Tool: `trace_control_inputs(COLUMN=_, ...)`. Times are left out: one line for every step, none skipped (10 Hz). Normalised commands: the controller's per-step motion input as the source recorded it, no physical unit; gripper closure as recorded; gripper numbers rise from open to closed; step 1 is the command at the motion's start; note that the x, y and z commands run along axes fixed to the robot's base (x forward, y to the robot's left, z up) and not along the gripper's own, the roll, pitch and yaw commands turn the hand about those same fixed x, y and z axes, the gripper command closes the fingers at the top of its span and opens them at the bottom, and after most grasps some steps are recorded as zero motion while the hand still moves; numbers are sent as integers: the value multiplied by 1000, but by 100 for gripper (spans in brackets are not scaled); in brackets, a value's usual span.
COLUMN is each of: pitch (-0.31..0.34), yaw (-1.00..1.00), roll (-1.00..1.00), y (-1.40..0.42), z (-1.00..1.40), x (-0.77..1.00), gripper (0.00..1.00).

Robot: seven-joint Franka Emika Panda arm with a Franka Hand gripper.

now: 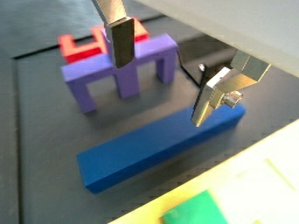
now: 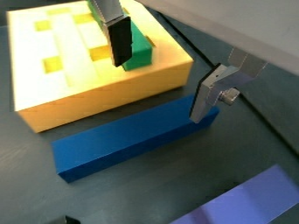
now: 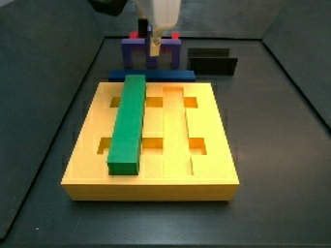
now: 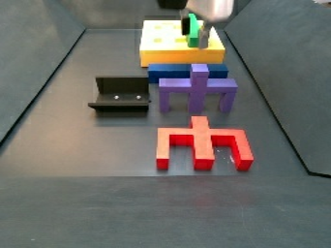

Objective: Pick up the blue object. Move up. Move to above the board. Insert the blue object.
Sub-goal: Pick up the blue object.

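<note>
Dark-blue and rigid, the blue object point(image 1: 158, 144) lies flat on the bench between the board point(image 2: 111, 92) and the purple stand point(image 1: 121, 70). My claw point(image 1: 163, 74) hangs open above it, gripping nothing. It looks light and smooth; I'd pinch its long sides near mid-length to avoid tipping.

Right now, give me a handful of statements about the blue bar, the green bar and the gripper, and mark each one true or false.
1. The blue object lies on the floor beside the board. True.
2. The gripper is shut on the blue object. False: its fingers are apart, one at the bar's end, nothing held.
3. The green bar lies in a groove of the board. True.
4. The purple stand sits on top of the board. False: it stands on the floor.
5. The black box holds the blue object. False: it holds nothing visible.
</note>
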Motion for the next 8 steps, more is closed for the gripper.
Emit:
trace_control_inputs(pitch=0, yaw=-871, roll=-101, y=-17, z=-400, x=69, gripper=0)
trace_control_inputs(pitch=-19, yaw=-806, roll=-157, y=0, z=-380, x=140, gripper=0)
trace_control_inputs(pitch=-19, yaw=-803, roll=-166, y=0, z=-369, x=146, gripper=0)
trace_control_inputs(pitch=0, yaw=-777, roll=-170, y=0, z=-369, x=217, gripper=0)
trace_control_inputs(pitch=17, yaw=-617, roll=-96, y=-9, z=-349, x=263, gripper=0)
trace_control_inputs(pitch=20, yaw=-437, roll=-61, y=0, z=-337, x=66, gripper=0)
trace_control_inputs(pitch=53, yaw=-251, roll=0, y=0, z=-300, x=0, gripper=0)
trace_control_inputs(pitch=54, yaw=-260, roll=0, y=0, z=-349, x=0, gripper=0)
